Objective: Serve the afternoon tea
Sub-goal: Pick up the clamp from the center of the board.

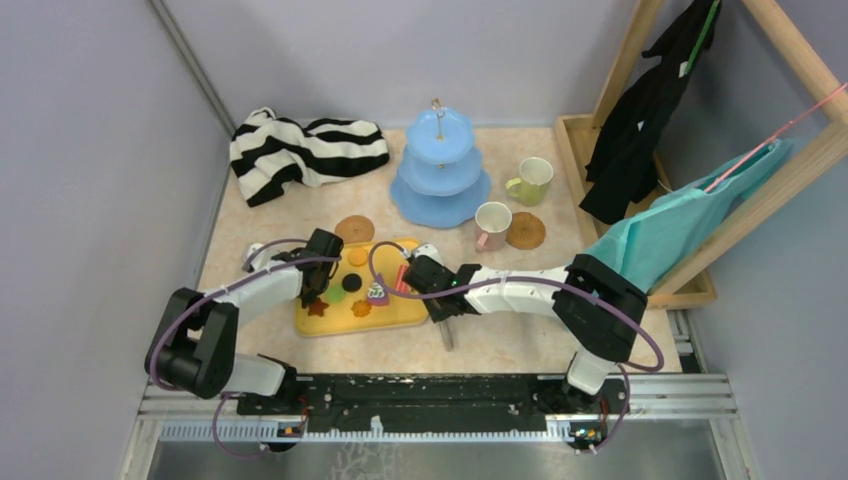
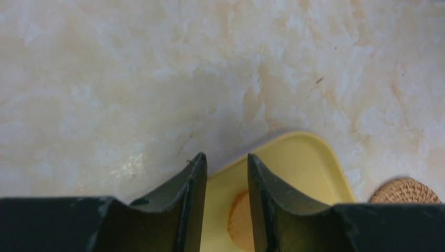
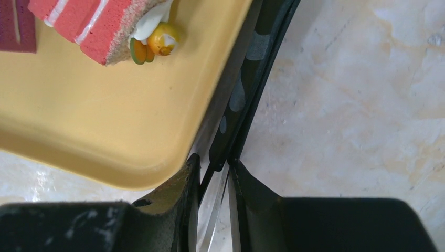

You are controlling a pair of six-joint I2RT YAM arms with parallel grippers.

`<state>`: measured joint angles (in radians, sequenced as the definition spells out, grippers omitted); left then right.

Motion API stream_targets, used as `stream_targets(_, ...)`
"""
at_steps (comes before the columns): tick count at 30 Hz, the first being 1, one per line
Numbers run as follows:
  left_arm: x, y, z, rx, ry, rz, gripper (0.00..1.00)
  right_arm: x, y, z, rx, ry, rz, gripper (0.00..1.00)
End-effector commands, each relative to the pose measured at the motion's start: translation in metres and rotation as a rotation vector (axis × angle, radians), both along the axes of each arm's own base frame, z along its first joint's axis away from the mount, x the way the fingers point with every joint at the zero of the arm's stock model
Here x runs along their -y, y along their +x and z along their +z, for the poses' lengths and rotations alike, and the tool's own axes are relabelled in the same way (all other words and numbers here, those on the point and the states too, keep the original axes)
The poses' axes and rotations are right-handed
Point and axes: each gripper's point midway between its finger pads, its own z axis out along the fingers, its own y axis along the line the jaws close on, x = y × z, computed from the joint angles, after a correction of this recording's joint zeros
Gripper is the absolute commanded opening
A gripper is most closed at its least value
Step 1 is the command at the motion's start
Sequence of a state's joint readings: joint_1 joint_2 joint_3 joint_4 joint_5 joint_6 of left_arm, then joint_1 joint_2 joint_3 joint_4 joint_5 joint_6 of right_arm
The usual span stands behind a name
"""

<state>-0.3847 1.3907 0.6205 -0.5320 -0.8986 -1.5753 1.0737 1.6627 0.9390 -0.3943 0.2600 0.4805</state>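
Robot lab: partition walls (image 1: pixel 90 150), alu rail (image 1: pixel 440 387)

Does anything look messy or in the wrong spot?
Yes. The striped cloth lies crumpled in the back left corner instead of spread flat. The pink-handled cup stands beside a cork coaster, not on it.

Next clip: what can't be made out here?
Left wrist view: whether the left pincer grips the yellow tray; its fingers hide the rim.
Right wrist view: what the dark strip in the right pincer is; the top edge cuts it off.
Top view: both pincers' tips, under their wrists.
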Motion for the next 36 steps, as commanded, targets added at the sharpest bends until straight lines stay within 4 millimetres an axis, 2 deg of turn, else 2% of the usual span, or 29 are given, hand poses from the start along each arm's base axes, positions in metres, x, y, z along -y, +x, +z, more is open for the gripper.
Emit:
stream_targets(1, 0.006, -0.011, -0.003, -0.011, -0.062, 0.026, 0.41, -0.065, 0.016, 0.028, 0.042, 0.180, 0.143, 0.00)
stream_targets(8, 0.000, -0.019, 0.003, 0.007, -0.059, 0.052, 0.42, -0.075, 0.028, 0.029, 0.050, 0.173, 0.157, 0.00)
stream_targets(11, -0.001, -0.019, 0.006, 0.010, -0.053, 0.056, 0.42, -0.070, 0.034, 0.030, 0.072, 0.147, 0.140, 0.00)
stream_targets(19, -0.001, -0.013, 0.015, 0.017, -0.034, 0.035, 0.46, -0.037, 0.052, 0.050, 0.169, 0.110, 0.042, 0.00)
stream_targets(21, -0.001, -0.011, 0.018, 0.023, -0.026, 0.027, 0.46, -0.032, 0.055, 0.064, 0.202, 0.126, 0.024, 0.00)
stream_targets(24, -0.001, -0.008, 0.023, 0.035, -0.017, 0.006, 0.47, -0.025, 0.059, 0.071, 0.222, 0.124, 0.001, 0.00)
stream_targets(30, 0.005, 0.000, 0.032, 0.049, -0.021, -0.040, 0.47, 0.000, 0.070, 0.077, 0.258, 0.109, -0.086, 0.00)
stream_targets(36, 0.012, 0.007, 0.038, 0.063, -0.024, -0.083, 0.46, 0.033, 0.085, 0.070, 0.264, 0.082, -0.213, 0.00)
